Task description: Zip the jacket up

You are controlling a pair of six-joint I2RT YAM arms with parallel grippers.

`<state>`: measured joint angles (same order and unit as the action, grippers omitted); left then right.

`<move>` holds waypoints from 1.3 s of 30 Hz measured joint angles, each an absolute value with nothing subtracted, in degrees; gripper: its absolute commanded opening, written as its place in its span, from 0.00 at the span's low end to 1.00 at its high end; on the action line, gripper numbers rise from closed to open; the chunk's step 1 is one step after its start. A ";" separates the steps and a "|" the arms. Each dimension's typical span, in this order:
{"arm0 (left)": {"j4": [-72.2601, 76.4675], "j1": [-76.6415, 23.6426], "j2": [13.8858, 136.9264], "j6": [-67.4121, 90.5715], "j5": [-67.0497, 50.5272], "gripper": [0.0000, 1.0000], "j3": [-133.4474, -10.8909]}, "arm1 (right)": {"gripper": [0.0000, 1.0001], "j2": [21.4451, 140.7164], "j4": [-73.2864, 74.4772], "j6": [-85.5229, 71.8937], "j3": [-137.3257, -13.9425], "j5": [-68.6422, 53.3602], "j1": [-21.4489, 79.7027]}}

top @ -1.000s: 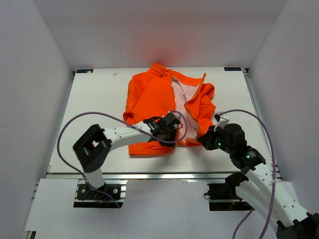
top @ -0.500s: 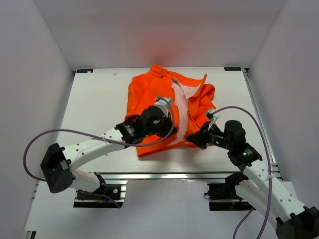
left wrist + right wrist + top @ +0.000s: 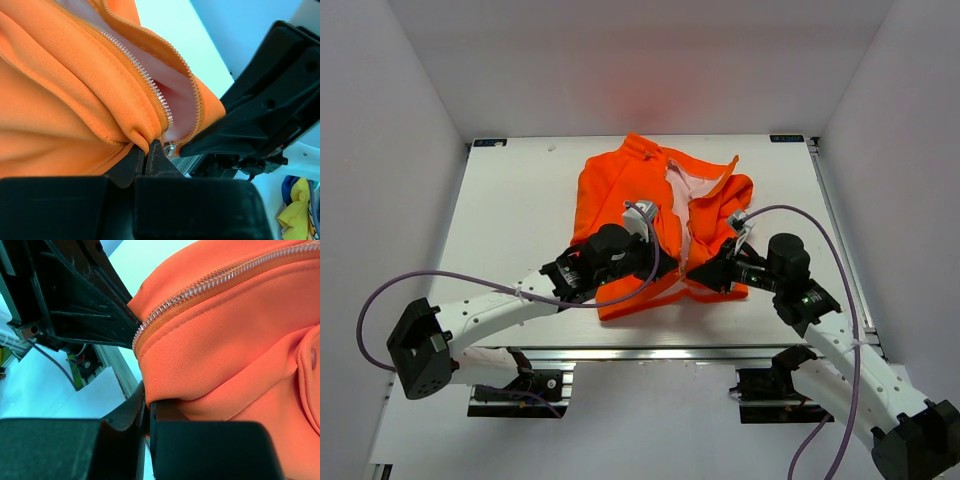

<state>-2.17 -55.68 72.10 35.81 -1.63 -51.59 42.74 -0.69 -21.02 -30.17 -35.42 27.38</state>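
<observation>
The orange jacket (image 3: 620, 190) lies on the white table (image 3: 510, 220), collar at the far side, front partly open with pale lining (image 3: 682, 195) showing. My left gripper (image 3: 667, 268) is shut on the bottom hem of the left front panel (image 3: 100, 100), right beside the silver zipper teeth (image 3: 142, 75) and a small metal zipper end (image 3: 171, 147). Just to its right, my right gripper (image 3: 703, 272) is shut on the hem of the right front panel (image 3: 225, 350), below its zipper teeth (image 3: 200, 292). The two grippers almost touch at the jacket's near edge.
White walls close in the table on three sides. A metal rail (image 3: 650, 352) runs along the near edge. Purple cables (image 3: 470, 282) loop off both arms. Each wrist view shows the other gripper's black body (image 3: 265, 110) close by.
Both grippers have carried the two hem corners toward each other and upward. The gap between the front panels has narrowed. The left arm has swung up and leftward.
</observation>
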 measured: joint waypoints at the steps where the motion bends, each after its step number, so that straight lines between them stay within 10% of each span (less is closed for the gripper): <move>1: -1.06 -55.68 71.90 35.81 -2.04 0.00 -51.07 | 0.00 42.96 -1.17 -21.26 -30.17 -35.68 27.38; 39: 8.19 -55.59 67.83 36.42 -3.70 0.00 -44.66 | 0.00 42.24 -2.81 -25.10 -30.15 -35.73 27.38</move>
<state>8.19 -55.59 67.83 36.42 -3.70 -44.66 42.24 -2.81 -25.10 -30.15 -35.73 27.38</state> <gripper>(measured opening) 0.034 0.025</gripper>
